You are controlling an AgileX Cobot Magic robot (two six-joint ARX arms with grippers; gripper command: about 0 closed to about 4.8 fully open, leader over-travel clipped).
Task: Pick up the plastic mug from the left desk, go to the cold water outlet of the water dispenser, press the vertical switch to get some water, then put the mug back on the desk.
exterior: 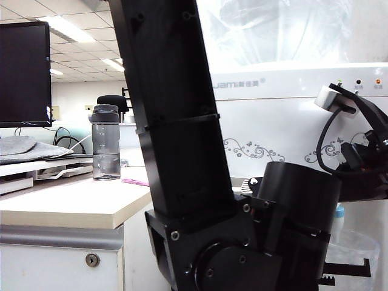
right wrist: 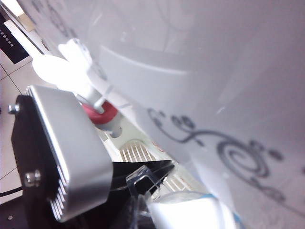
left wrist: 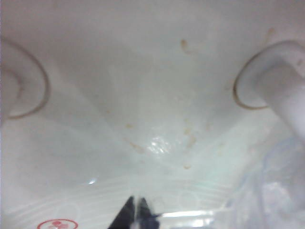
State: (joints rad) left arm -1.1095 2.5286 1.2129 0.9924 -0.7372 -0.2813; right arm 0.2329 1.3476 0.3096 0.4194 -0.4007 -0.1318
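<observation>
The clear plastic mug (exterior: 359, 247) hangs in front of the white water dispenser (exterior: 279, 121), just below the blue collar of the cold water outlet (exterior: 340, 211). My left gripper (exterior: 342, 274) sits beside it; its dark fingertips (left wrist: 129, 213) are pressed together on a thin clear strip, the handle of the plastic mug (left wrist: 281, 191). My right gripper is on the black hand (exterior: 367, 160) above the blue-collared tap, and its jaws do not show. A bright white body with a blue edge (right wrist: 190, 212) fills the near part of the right wrist view. The vertical switch is hidden. The left desk (exterior: 73, 206) stands at the left.
A smoky-grey bottle (exterior: 105, 142) and a dark monitor (exterior: 24, 73) stand on the desk. The left arm's thick black links (exterior: 176, 139) fill the middle of the exterior view. A red-collared tap (right wrist: 100, 113) with a white lever sits beside the left wrist camera's silver housing (right wrist: 66, 152).
</observation>
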